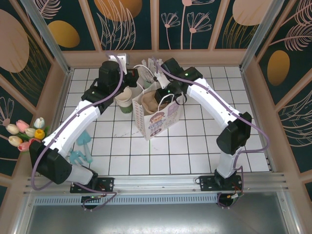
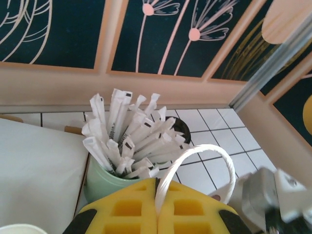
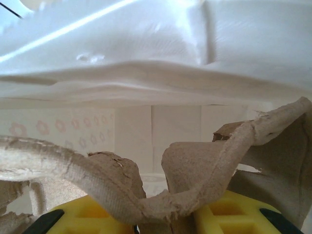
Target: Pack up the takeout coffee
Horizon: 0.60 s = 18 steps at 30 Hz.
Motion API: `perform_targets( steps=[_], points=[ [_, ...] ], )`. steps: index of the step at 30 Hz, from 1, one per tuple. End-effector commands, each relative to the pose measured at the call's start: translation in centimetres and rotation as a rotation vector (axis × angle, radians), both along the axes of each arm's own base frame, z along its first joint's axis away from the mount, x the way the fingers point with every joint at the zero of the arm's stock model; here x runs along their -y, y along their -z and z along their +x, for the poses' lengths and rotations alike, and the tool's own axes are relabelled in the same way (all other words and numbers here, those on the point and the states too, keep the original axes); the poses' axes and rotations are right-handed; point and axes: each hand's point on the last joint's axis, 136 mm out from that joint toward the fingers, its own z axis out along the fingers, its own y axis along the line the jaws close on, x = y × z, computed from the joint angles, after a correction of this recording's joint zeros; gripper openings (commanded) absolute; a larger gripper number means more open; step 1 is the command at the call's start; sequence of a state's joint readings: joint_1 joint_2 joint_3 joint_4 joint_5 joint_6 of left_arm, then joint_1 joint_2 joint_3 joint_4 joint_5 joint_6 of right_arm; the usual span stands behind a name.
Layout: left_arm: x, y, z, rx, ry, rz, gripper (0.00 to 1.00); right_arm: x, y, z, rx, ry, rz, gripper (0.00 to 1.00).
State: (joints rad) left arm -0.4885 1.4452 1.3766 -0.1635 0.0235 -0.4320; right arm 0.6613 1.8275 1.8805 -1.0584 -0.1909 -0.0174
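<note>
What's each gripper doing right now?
Left gripper: closed on the white cord handle.
Right gripper: partly open at the pulp cup carrier.

White tiled table point(image 1: 204, 146) bears paper bag point(image 1: 158, 119), cream cups point(image 1: 123, 99), teal pieces point(image 1: 76, 157).

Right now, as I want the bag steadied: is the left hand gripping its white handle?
Yes, the left hand is clamped shut on the white handle, which loops up from it.

Rough brown pulp-cardboard tray point(image 3: 195, 163), smooth white paper bag point(image 1: 158, 122), paper-wrapped sticks point(image 2: 131, 136).
</note>
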Motion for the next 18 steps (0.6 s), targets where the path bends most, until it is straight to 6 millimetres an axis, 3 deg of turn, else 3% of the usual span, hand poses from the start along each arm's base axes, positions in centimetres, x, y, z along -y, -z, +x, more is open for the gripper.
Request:
perform_targets(
  steps=[1,3,9,14,18],
  points=[
    [-1.4,0.5,1.2,-0.059,-0.123,-0.014,0.00,0.6,0.3,-1.4,-0.002,-0.050,-0.028,0.31],
    [-1.3,0.4,1.5,-0.061,-0.134,-0.027,0.00,0.6,0.9,-1.9,-0.026,-0.072,-0.034,0.31],
    [1.3,-1.8,0.7,0.017,0.019,-0.139,0.00,0.1,2.9,-2.2,-0.115,-0.074,-0.056,0.30],
    [0.6,-2.1,0.9,0.025,-0.021,-0.121,0.00,0.1,4.6,-2.4,-0.170,-0.063,-0.093,0.30],
    [-0.4,-2.0,1.5,0.015,-0.093,-0.118,0.00,-0.4,4.8,-2.5,-0.178,-0.076,-0.092,0.30]
  ],
)
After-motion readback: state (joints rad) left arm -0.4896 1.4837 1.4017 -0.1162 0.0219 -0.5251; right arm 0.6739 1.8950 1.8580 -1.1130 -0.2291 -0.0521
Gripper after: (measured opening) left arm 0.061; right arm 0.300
